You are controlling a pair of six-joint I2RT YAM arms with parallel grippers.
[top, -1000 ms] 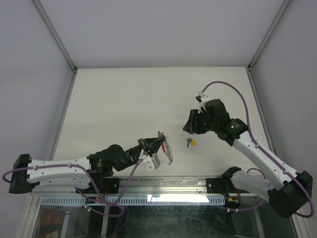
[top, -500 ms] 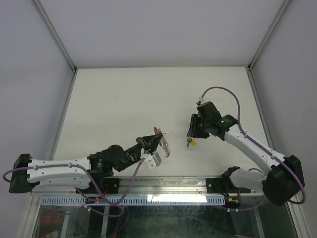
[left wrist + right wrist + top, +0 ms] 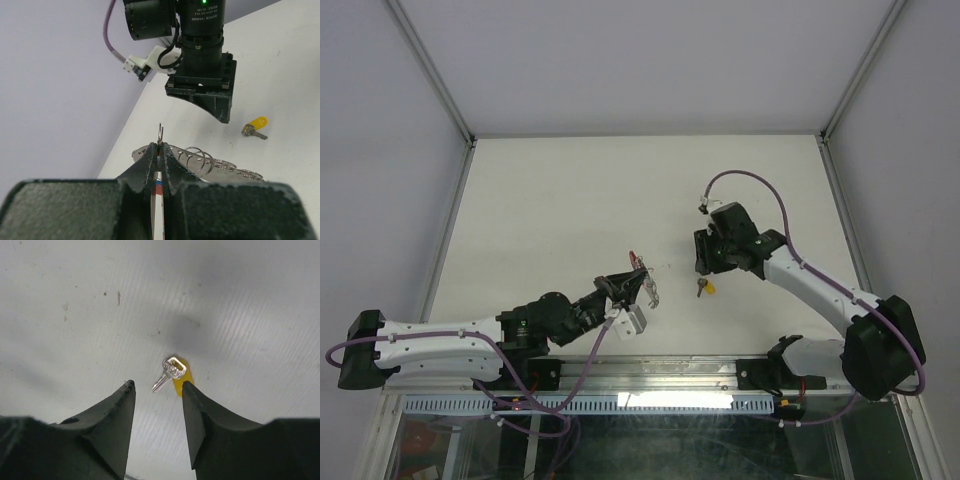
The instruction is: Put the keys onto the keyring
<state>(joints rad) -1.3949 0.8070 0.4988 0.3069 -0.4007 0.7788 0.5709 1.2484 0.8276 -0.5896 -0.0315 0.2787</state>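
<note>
Nearest the bases, the left arm lay low along the table's [image 3: 570,200] front edge, reaching toward the middle. The left gripper [image 3: 636,280] [image 3: 159,150] was closed tight on the keyring [image 3: 638,268] [image 3: 160,134]. From the left wrist, the fingers [image 3: 145,165] met with no gap, and the thin ring stood upright, edge-on, out of their tips. A scrap of red and blue showed low between them; what the blue belonged to could not be told. Beyond the tips, the chain [image 3: 200,160] of silvery loops trailed to the right. From above, the red tab [image 3: 635,257] poked up past the fingertips, held clear of the table.

Further out and to the right, the yellow key [image 3: 706,287] [image 3: 255,127] [image 3: 175,375] lay flat on the table, well apart from the keyring, with its metal blade pointing away from the yellow head.

The right gripper [image 3: 705,265] [image 3: 220,107] [image 3: 157,385] hung just above that key, pointing down. Its jaws stood about half open and held nothing. From the right wrist, the key lay on the table between the two fingertips, touching neither
</note>
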